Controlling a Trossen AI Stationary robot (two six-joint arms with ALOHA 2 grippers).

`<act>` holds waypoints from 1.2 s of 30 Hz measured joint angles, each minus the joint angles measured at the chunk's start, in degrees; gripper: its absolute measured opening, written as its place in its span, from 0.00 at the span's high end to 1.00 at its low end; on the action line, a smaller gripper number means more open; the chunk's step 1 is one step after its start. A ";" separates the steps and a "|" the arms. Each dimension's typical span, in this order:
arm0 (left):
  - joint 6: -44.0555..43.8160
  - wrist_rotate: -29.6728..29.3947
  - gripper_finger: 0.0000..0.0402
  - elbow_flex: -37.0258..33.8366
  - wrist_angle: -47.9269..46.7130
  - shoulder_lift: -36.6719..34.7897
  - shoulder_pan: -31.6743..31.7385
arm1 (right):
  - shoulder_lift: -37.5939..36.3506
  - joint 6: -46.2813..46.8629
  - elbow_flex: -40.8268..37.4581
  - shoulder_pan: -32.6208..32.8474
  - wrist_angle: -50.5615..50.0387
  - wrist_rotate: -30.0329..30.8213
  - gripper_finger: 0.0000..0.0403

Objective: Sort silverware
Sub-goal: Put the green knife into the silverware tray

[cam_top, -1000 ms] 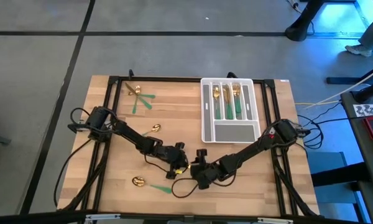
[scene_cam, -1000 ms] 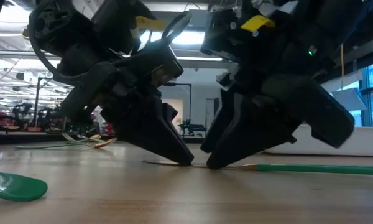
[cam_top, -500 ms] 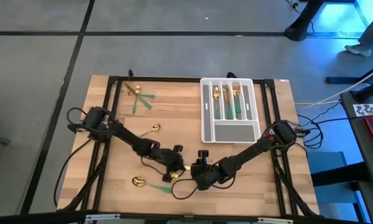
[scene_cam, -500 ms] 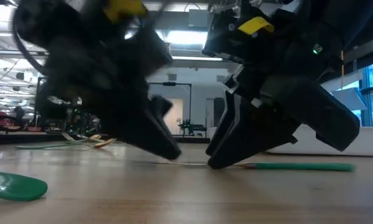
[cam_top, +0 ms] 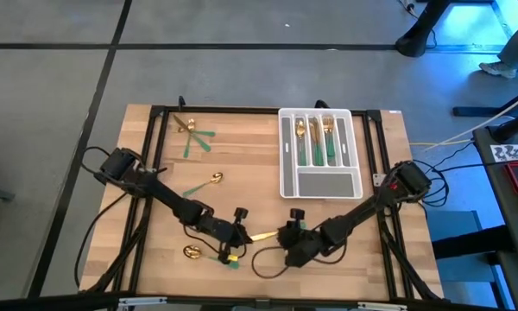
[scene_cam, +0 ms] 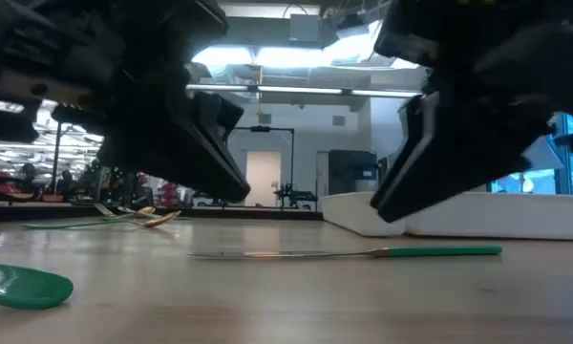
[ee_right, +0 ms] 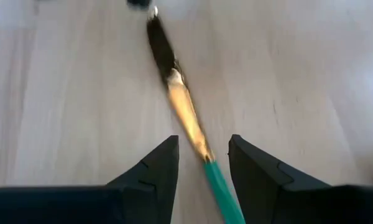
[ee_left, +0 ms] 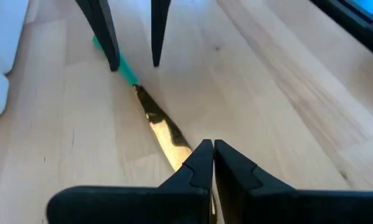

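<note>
Gold-bladed knife (cam_top: 261, 235) lies flat on the surface between the closed left gripper (ee_left: 206, 155) and open right gripper (ee_right: 202, 158). Some silverware's already in the tray (cam_top: 287, 155); several pieces still loose.

A knife (cam_top: 263, 235) lies flat on the table (cam_top: 242, 155) near the front edge, between the left gripper (cam_top: 238, 235) and right gripper (cam_top: 287, 238). The tray (cam_top: 319, 186) sits behind, right; loose cutlery (cam_top: 192, 134) back left.

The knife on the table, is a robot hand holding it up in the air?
No, the knife lies flat on the wooden table, with both grippers lifted above it in the low view.
</note>
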 joint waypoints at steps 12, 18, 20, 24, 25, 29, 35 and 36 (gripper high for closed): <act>-0.58 -0.95 0.98 0.11 1.10 0.45 -0.46 | -0.52 -1.56 -18.56 -2.72 31.73 -6.58 0.67; 0.98 -0.92 0.98 0.11 4.54 0.45 -1.93 | 3.87 0.00 -18.52 -2.20 32.68 -7.27 0.80; 0.82 -0.67 0.98 0.11 5.31 0.45 -2.07 | 5.58 3.02 -18.42 -1.78 33.95 -6.33 0.87; 0.84 1.22 0.98 0.13 4.86 0.43 -1.96 | 7.35 5.84 -18.43 -0.18 38.20 -3.24 0.96; 0.86 1.30 0.98 0.13 4.85 0.43 -1.76 | 7.53 5.84 -18.45 0.26 38.89 -2.21 0.96; 2.35 1.41 0.89 0.13 4.98 0.43 -0.93 | 7.94 5.72 -18.76 1.08 41.51 -0.97 0.93; 3.33 1.39 0.63 0.13 4.50 0.48 1.22 | 7.97 5.92 -18.83 1.14 42.37 -1.49 0.96; 4.14 1.39 0.59 0.16 4.46 0.84 1.54 | 7.97 5.88 -18.84 1.14 42.52 -1.63 0.96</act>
